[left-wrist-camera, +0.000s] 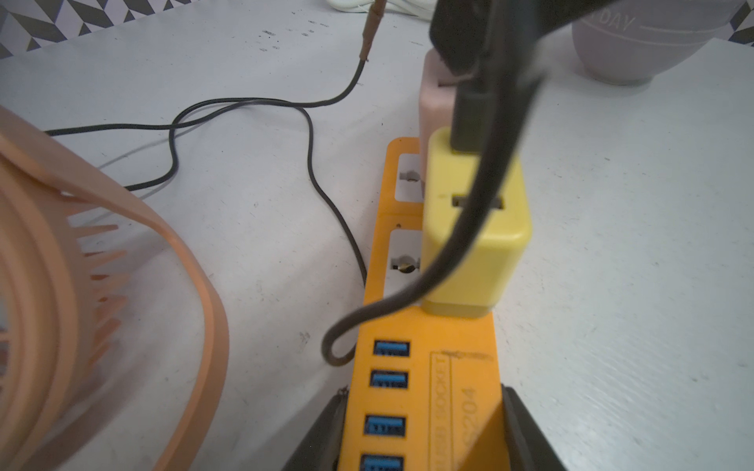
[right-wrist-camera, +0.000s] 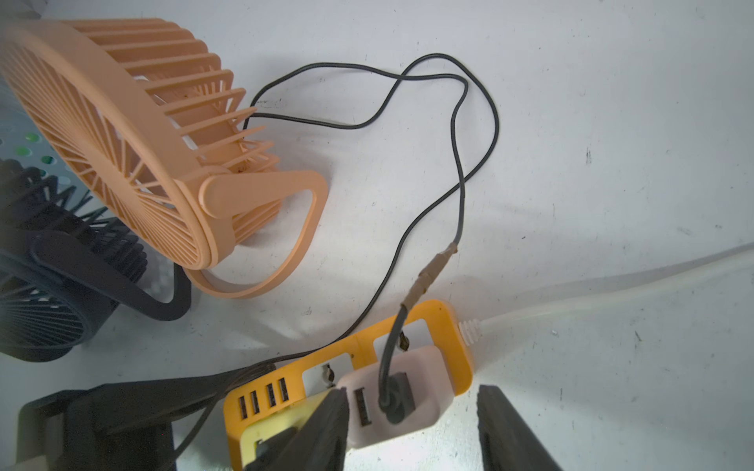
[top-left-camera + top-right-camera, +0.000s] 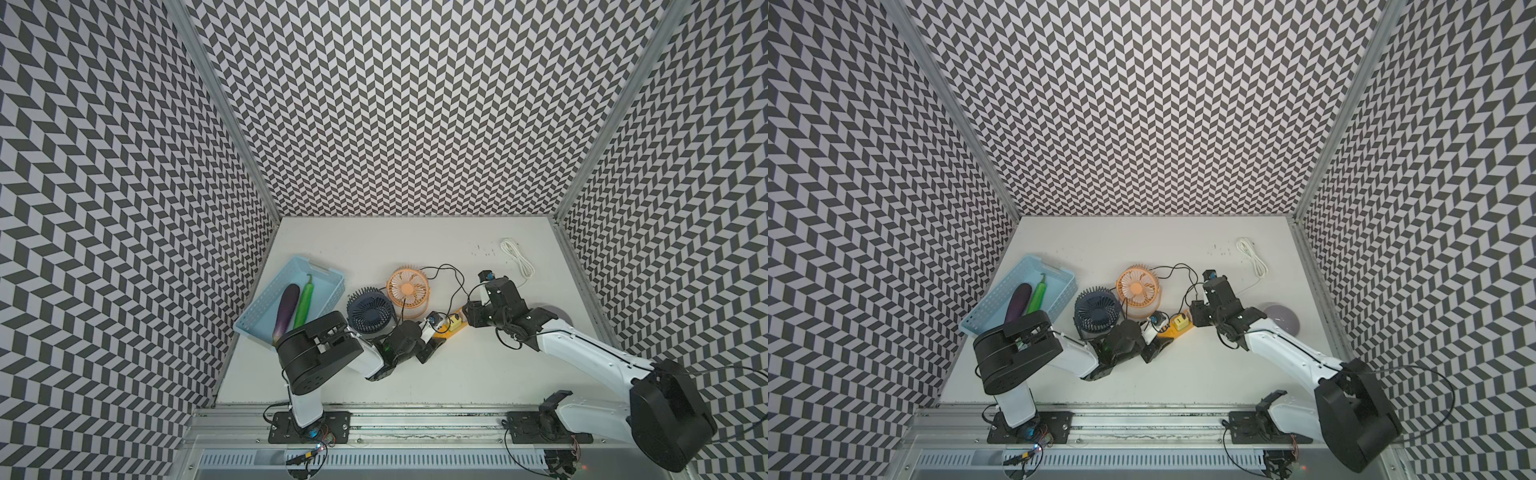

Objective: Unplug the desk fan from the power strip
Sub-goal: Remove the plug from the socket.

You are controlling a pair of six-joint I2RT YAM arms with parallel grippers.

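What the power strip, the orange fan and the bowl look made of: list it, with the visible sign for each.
The power strip looks like matte orange plastic: moulded lettering, rounded corners. The orange fan seems matte peach plastic: thin moulded grille ribs, one colour throughout. The bowl is smooth lilac with a soft sheen: ceramic or plastic, unclear.

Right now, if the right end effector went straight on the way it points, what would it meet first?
Most likely the pale pink USB adapter plugged into the power strip: it sits between the right end effector's open jaws, though depth is unclear.
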